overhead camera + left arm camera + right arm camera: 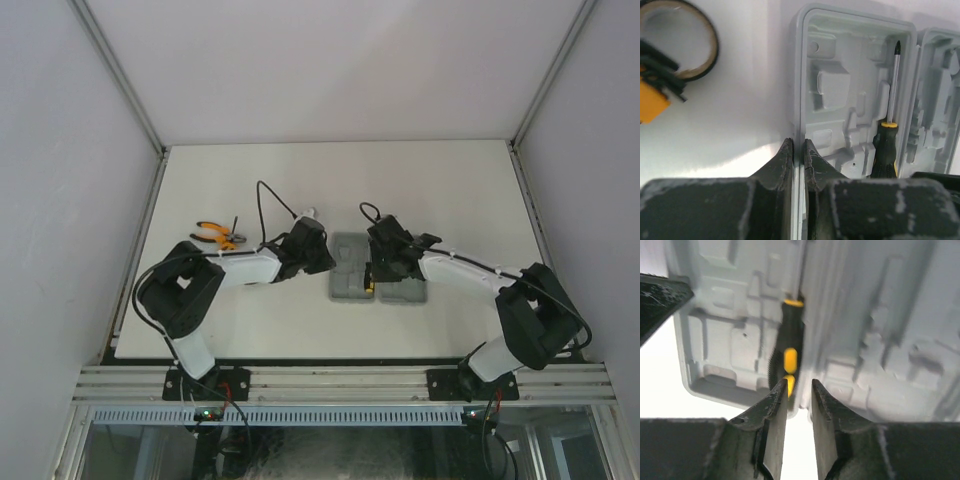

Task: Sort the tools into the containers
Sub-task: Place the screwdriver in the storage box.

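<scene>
The grey case (350, 262) lies open mid-table, its two halves side by side. My left gripper (328, 262) is shut on the rim of the left half (798, 150). One yellow-and-black screwdriver (890, 120) lies in a channel of that half, next to the hinge. My right gripper (800, 382) hovers over the case's near edge by the hinge with its jaws a little apart and nothing between them. Its left fingertip sits at the end of the screwdriver's handle (790, 347). Orange-handled pliers (215, 235) lie on the table to the left. The orange-and-black hex-key set with ring (680, 45) lies left of the case.
White table (450, 190) inside white walls with metal frame posts. The right half of the case (890, 330) shows only moulded compartments. Both arms reach inward and meet over the case, with the left arm's cable (265, 200) looping above it.
</scene>
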You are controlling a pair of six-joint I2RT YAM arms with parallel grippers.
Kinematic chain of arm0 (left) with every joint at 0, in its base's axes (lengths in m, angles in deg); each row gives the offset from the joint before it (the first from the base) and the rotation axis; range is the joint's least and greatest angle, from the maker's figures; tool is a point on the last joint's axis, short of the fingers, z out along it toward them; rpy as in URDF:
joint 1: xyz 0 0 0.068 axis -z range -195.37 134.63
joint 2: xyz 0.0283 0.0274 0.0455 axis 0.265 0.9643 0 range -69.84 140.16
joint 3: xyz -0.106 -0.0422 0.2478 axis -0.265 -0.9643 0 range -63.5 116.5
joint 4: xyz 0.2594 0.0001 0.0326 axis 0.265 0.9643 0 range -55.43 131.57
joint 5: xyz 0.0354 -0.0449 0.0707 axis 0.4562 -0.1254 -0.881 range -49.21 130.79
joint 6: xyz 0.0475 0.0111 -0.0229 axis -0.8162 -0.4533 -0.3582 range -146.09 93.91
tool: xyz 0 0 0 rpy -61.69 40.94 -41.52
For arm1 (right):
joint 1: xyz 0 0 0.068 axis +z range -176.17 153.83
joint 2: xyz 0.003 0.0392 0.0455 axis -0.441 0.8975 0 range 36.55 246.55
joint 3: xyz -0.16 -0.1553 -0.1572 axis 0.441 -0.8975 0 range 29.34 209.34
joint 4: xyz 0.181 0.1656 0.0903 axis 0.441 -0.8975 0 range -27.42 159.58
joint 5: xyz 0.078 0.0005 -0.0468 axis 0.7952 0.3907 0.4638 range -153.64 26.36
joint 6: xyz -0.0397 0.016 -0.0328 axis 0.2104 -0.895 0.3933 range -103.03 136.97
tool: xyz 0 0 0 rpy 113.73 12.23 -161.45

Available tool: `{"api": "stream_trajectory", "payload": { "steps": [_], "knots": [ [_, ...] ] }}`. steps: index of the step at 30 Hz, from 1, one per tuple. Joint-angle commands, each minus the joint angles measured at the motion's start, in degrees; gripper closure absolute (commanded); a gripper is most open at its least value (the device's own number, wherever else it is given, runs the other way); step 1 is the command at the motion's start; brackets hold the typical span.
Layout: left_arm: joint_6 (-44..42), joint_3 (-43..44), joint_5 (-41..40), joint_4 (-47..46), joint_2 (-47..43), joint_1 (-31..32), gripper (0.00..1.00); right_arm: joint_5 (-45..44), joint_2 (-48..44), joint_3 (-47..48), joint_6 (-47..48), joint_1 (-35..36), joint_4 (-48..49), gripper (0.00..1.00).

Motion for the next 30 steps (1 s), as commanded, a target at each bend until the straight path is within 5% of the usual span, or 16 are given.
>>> {"api": "stream_trajectory", "payload": {
  "steps": [1,15,30],
  "knots": [
    [4.2,-4.2,-5.9,1.2,-5.3,0.3,1.00,-0.6,-5.2,-0.5,-0.6,-1.3,-2.4,0.72],
    [13.2,-6.4,-11.1,0.6,-7.7,7.1,1.00,1.0,-7.3,0.6,0.7,-0.5,1.8,0.54],
    [14.2,-6.6,-12.1,1.1,-7.9,7.3,1.00,0.9,0.4,1.2,-0.5,1.4,2.1,0.56]
  ]
}}
